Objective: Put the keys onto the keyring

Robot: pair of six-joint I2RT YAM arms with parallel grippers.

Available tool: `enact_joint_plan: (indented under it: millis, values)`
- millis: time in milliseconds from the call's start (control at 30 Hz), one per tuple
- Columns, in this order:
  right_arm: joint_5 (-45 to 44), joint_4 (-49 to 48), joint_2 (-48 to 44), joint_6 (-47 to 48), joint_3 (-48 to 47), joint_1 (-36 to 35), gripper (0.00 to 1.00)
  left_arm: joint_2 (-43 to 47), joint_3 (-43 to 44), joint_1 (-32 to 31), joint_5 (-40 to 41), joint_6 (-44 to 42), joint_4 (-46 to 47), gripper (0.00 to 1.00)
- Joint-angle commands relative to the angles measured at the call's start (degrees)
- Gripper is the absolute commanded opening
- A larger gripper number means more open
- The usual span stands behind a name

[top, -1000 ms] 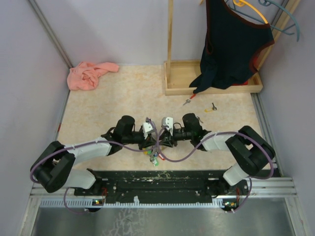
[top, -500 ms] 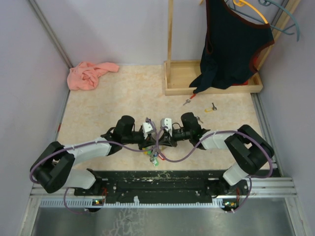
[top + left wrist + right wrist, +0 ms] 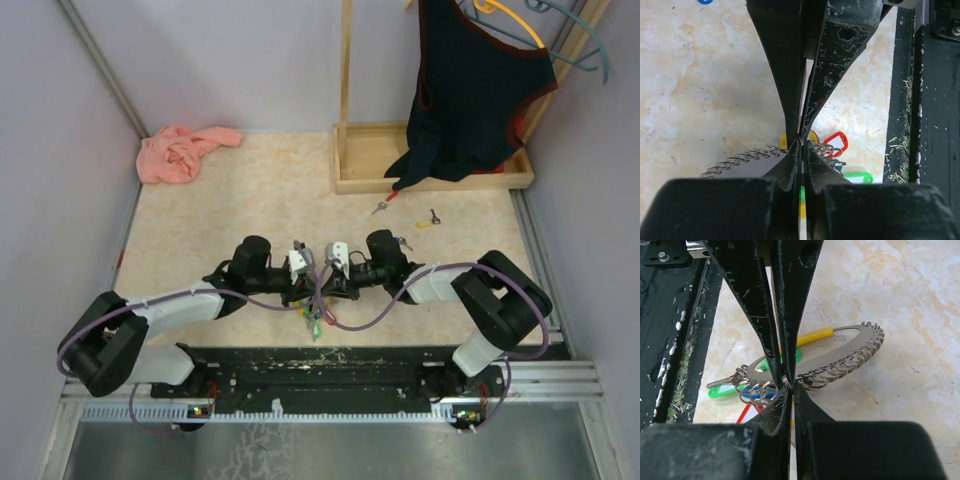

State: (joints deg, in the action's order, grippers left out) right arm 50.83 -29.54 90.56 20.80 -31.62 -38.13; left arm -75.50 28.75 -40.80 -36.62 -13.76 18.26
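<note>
At the near middle of the desk (image 3: 250, 190), both arms fold inward, elbows out to the sides, forearms stretched low and level toward each other. The left arm (image 3: 175, 305) reaches in from the left and the right arm (image 3: 440, 285) mirrors it, so the two pincers meet tip to tip just above the surface. The left pincer (image 3: 801, 152) is clenched, its thin tips pinching a small loop of the keyring (image 3: 860, 357). The right pincer (image 3: 788, 395) is clenched on the same loop. The keyring hangs tilted between them, with red, green and yellow tags (image 3: 836, 142) bunched beside it. Two keys, one red-capped (image 3: 381, 206) and one yellow-capped (image 3: 430, 221), lie well apart from it, farther back on the right.
</note>
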Motion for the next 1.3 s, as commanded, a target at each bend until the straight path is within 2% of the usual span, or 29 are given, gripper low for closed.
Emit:
enact_joint_plan:
  millis: [0,100,267,433,667,767,900,1000,1167,1267]
  values:
    - [1.4,-6.5,-1.6,-1.2,-0.3,-0.4,0.00,2.7,-2.0,-0.3,0.6,1.5,3.9,0.05]
    - [1.3,-9.5,-2.2,-3.0,0.8,-0.4,0.00,4.7,-4.9,-0.3,3.6,3.9,7.8,0.16]
    - [1.9,-16.2,-1.6,-7.5,2.5,-0.4,0.00,9.3,-12.8,0.6,6.8,9.7,20.1,0.31]
    - [2.1,-25.7,-0.1,-13.3,4.7,-0.4,0.00,11.2,-18.3,2.5,6.1,14.7,30.2,0.36]
    - [2.0,-31.2,1.2,-17.4,5.6,-0.4,0.00,8.3,-20.7,3.2,4.7,18.0,40.1,0.38]
    - [2.4,-35.4,2.2,-20.0,6.2,-0.4,0.00,4.5,-20.9,3.3,3.9,19.1,45.7,0.38]
    - [2.7,-35.8,2.8,-20.5,6.3,-0.4,0.00,2.2,-20.9,3.7,3.2,20.0,49.4,0.38]
    - [2.9,-36.1,3.0,-20.6,6.5,-0.4,0.00,1.0,-20.9,4.0,2.4,20.6,51.3,0.34]
    - [3.4,-36.1,3.6,-20.5,6.3,-0.4,0.00,-0.5,-21.2,4.8,0.8,21.4,54.6,0.22]
    - [3.3,-35.9,3.6,-20.4,6.4,-0.4,0.00,-1.2,-21.1,5.0,-0.5,21.3,55.1,0.08]
